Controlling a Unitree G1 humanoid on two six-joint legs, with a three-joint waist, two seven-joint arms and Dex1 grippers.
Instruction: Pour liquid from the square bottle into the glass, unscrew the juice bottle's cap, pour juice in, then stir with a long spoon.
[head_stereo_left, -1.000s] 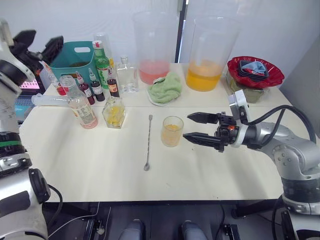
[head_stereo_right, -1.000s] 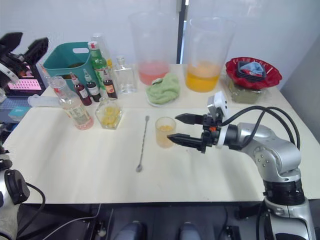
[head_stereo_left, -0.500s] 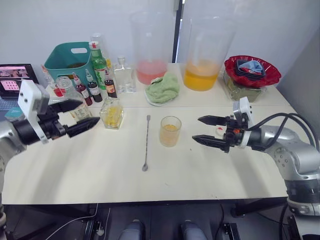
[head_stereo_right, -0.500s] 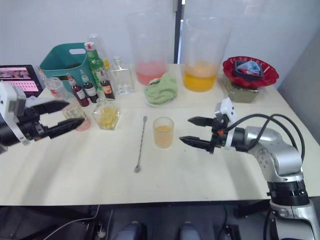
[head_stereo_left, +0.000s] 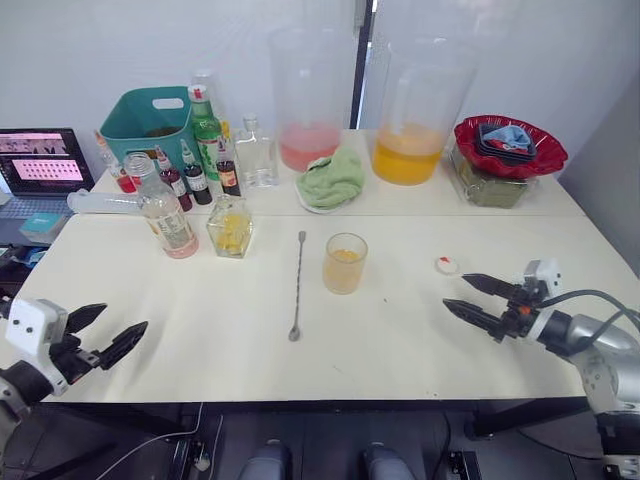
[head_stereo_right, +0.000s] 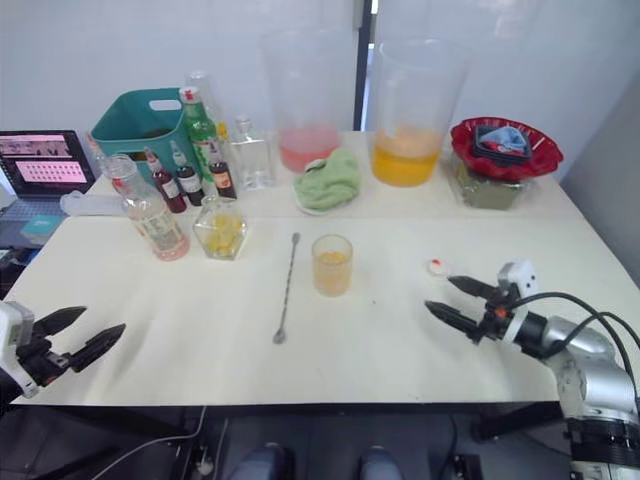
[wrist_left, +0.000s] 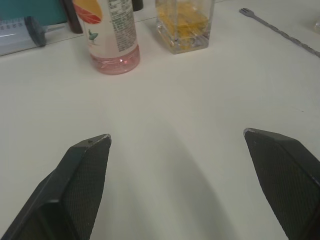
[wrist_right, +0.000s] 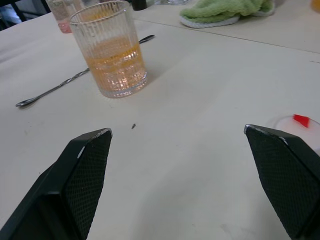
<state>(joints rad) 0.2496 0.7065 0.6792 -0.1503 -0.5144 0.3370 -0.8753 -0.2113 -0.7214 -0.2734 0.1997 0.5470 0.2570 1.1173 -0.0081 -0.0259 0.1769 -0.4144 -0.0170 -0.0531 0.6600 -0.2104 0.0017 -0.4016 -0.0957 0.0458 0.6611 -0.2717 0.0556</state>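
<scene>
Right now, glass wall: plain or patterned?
Vertically ribbed glass; clearest in the right wrist view.

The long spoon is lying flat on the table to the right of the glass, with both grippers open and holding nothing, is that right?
Not quite. The long spoon lies flat on the table to the left of the glass, not the right; the left eye view shows it. The rest holds: the left gripper and right gripper are open and hold nothing.

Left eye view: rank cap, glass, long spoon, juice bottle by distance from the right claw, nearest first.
1. Small white plastic cap, on the table just beyond the right claw.
2. Short clear glass of yellow-orange liquid, mid-table.
3. Long thin silver spoon, left of the glass.
4. Slim clear plastic juice bottle, far left.
</scene>
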